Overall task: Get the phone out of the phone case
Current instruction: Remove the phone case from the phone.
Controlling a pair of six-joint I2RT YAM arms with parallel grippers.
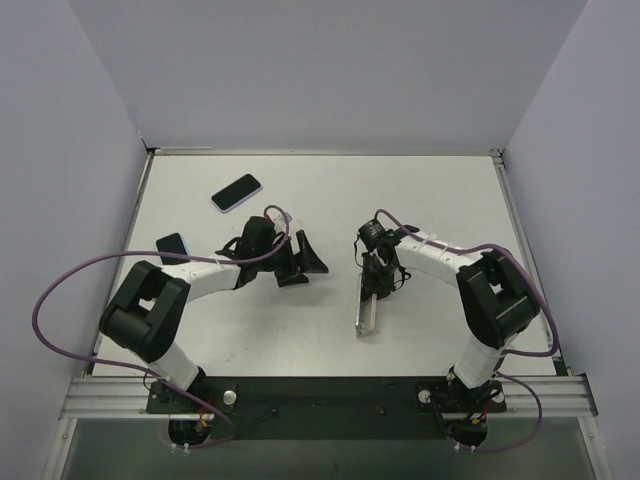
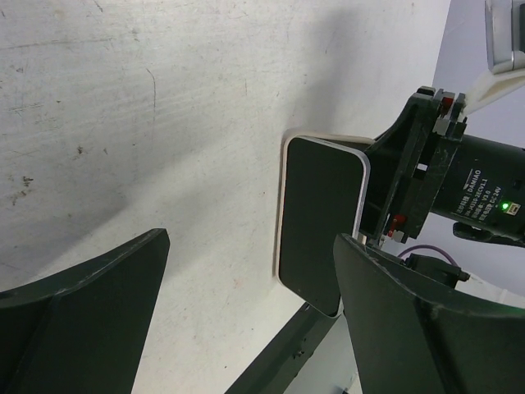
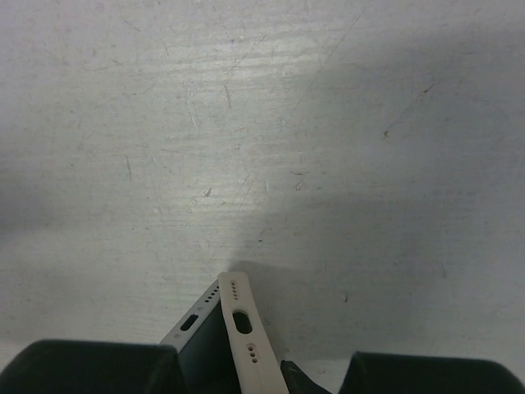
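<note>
The phone (image 1: 367, 313) stands on its long edge right of the table's middle, and my right gripper (image 1: 375, 280) is over its far end. In the right wrist view the silver phone (image 3: 190, 320) and the beige phone case (image 3: 244, 328) part at their bottom ends, lying between my right gripper's (image 3: 262, 379) jaws with a gap on the right side. The left wrist view shows the dark screen of the phone (image 2: 321, 222) with the case's pale rim (image 2: 280, 246) beside it. My left gripper (image 2: 250, 246) is wide open and holds nothing, just left of the phone (image 1: 303, 265).
A second dark phone (image 1: 236, 192) lies flat at the back left. A small dark flat object (image 1: 172, 243) lies by the left arm's elbow. Purple cables (image 1: 60, 290) loop off both arms. White walls close in the table on three sides.
</note>
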